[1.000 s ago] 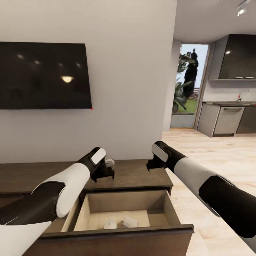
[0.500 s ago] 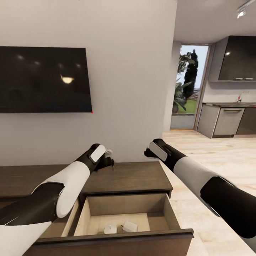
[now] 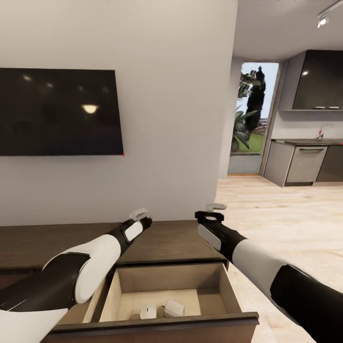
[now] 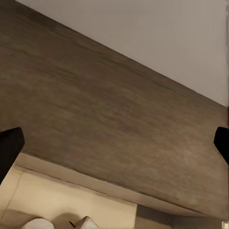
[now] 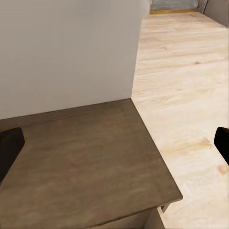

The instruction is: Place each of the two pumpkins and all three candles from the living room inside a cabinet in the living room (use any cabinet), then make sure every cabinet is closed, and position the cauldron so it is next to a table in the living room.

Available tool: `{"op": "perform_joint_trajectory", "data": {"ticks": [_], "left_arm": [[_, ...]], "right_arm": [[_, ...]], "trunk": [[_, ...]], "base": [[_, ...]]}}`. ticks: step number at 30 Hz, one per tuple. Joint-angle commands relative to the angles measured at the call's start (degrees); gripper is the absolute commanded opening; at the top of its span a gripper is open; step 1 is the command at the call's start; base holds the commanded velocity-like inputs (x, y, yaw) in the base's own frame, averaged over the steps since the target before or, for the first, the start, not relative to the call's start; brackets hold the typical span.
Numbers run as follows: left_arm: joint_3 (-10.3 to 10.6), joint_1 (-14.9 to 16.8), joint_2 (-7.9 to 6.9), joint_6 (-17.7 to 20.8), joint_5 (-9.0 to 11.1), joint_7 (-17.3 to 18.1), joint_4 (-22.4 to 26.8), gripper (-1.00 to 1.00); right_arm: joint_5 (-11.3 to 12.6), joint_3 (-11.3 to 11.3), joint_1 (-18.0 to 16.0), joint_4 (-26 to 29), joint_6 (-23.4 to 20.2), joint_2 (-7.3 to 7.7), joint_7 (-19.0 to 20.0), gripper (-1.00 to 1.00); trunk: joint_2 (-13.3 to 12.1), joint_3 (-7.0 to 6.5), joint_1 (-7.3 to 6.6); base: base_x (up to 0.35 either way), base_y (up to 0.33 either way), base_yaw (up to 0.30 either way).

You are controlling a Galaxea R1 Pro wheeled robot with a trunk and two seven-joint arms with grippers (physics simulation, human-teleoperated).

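We judge the task partly done. The cabinet (image 3: 181, 240) stands with one drawer (image 3: 164, 297) pulled out, and two pale objects (image 3: 162, 309) lie side by side on its beige floor, below and nearer to us than both grippers. They look whitish rather than tan, so we cannot say for sure they are candles, though that seems likely. We see no orange pumpkin, no third candle and no cauldron from here, so those steps appear to be left, and the drawer is not yet shut.

Our left gripper (image 3: 139, 216) hangs above the cabinet top just behind the drawer opening. In the left wrist view its dark fingertips (image 4: 9, 148) sit at the two edges of the picture with bare wood between them, so the jaws are spread wide and hold nothing. The same view catches the two pale objects (image 4: 59, 223) in the drawer, underneath and short of the fingers.

Our right gripper (image 3: 213, 213) hovers over the cabinet's right end, beside the wall (image 3: 166, 95). Its fingertips (image 5: 9, 145) are likewise far apart and empty, with the cabinet top and the plank floor (image 5: 191, 71) beyond them.

The black TV (image 3: 57, 112) hangs on the wall above and beyond the left gripper.
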State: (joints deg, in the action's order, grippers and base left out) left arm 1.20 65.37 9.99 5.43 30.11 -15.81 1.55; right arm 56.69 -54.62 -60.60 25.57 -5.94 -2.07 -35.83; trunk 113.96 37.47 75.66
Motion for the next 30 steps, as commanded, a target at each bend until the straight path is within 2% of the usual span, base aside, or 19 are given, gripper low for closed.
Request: {"op": "perform_joint_trajectory", "data": {"ticks": [1, 4, 6, 8, 10, 14, 18, 30], "left_arm": [[0.2, -0.6, 0.01, -1.1, -0.2, 0.4, -0.1, 1.00], [0.2, -2.1, 0.01, -2.9, -0.6, 1.2, -0.3, 1.00], [0.2, -5.5, 0.01, -4.5, -1.0, 3.8, -0.4, 1.00], [0.2, -6.7, 0.01, -4.7, -1.2, 4.8, -0.4, 1.00], [0.2, -7.5, 0.01, -4.9, -2.3, 5.5, -0.4, 1.00], [0.2, -7.9, 0.01, -4.9, -3.8, 5.8, -0.4, 1.00], [0.2, -8.9, -0.94, -4.9, -4.4, 5.7, -0.4, 1.00], [0.2, -9.4, -1.70, -4.8, -4.5, 5.5, -0.4, 1.00]], "right_arm": [[-0.8, -1.2, 0.9, 0.1, 1.3, -0.47, -0.5, 1.00], [-2.0, -2.4, 2.3, 0.0, 3.1, -1.52, -1.5, 1.00], [-2.7, -3.2, 4.2, -0.1, 4.2, -2.16, -3.1, 1.00], [-2.8, -3.3, 4.8, -0.1, 4.3, -2.27, -3.4, 1.00], [-2.9, -3.4, 5.6, -0.1, 4.6, -2.50, -3.6, 1.00], [-2.9, -3.4, 6.1, -0.1, 5.8, -2.85, -3.7, 1.00], [-2.9, -3.5, 6.5, -0.2, 7.3, -3.25, -3.7, 1.00], [-2.9, -3.5, 8.6, -0.3, 7.6, -3.96, -3.7, 1.00]], "trunk": [[-0.4, -0.12, -0.23], [-1.6, -0.66, -0.89], [-2.4, -1.02, -1.33], [-3.2, -1.38, -1.77], [-4.0, -1.74, -2.21], [-5.6, -2.46, -3.09], [-7.2, -3.17, -3.97], [-12.0, -5.33, -6.60]], "base": [[0.000, 0.000, 0.000], [0.000, 0.000, 0.000], [0.000, 0.000, 0.000], [0.000, 0.000, 0.000], [0.000, 0.000, 0.060], [0.000, 0.000, 0.198], [0.000, 0.000, 0.275], [0.000, 0.000, 0.298]]}}
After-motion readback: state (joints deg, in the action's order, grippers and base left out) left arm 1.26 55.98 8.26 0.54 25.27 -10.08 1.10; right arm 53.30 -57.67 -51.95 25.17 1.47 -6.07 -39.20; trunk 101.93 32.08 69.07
